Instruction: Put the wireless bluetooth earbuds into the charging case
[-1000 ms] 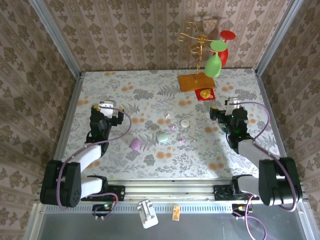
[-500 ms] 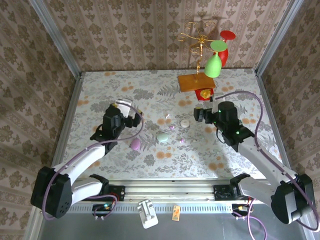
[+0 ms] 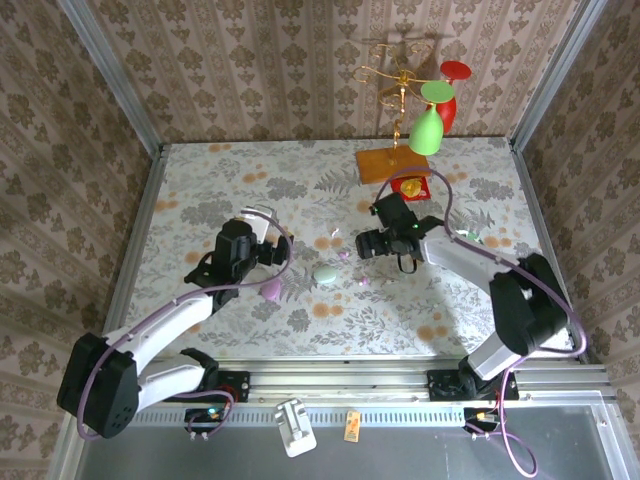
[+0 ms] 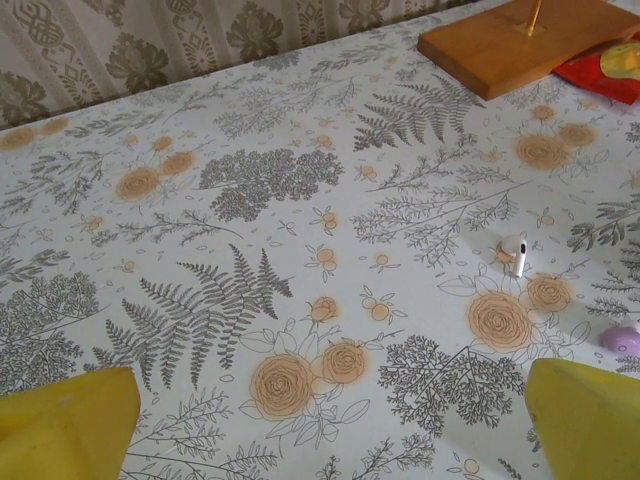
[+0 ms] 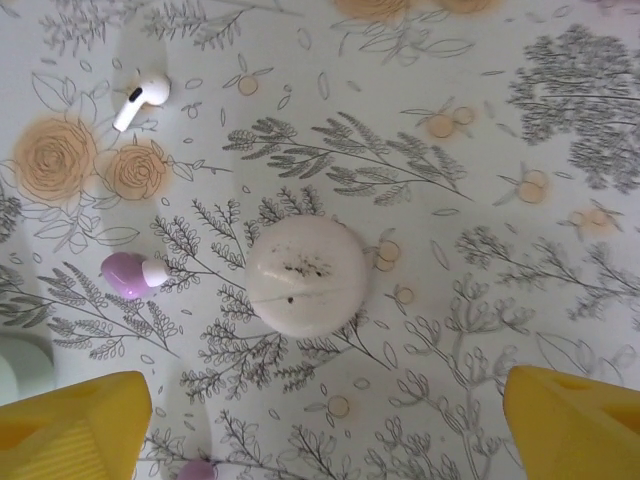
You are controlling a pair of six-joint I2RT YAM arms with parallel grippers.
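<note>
Right wrist view: above the floral worktop (image 5: 480, 130) the right fingers (image 5: 575, 415) stand wide apart and empty; in the left wrist view the left fingers (image 4: 65, 425) likewise gape wide, holding nothing. The white round case (image 5: 306, 275) lies ahead of the right fingers, a lilac earbud (image 5: 132, 275) just beside it, a white earbud (image 5: 140, 100) farther off.

white earbud (image 5: 141, 96), lilac earbud (image 5: 130, 275), floral table (image 5: 500, 200)
</note>
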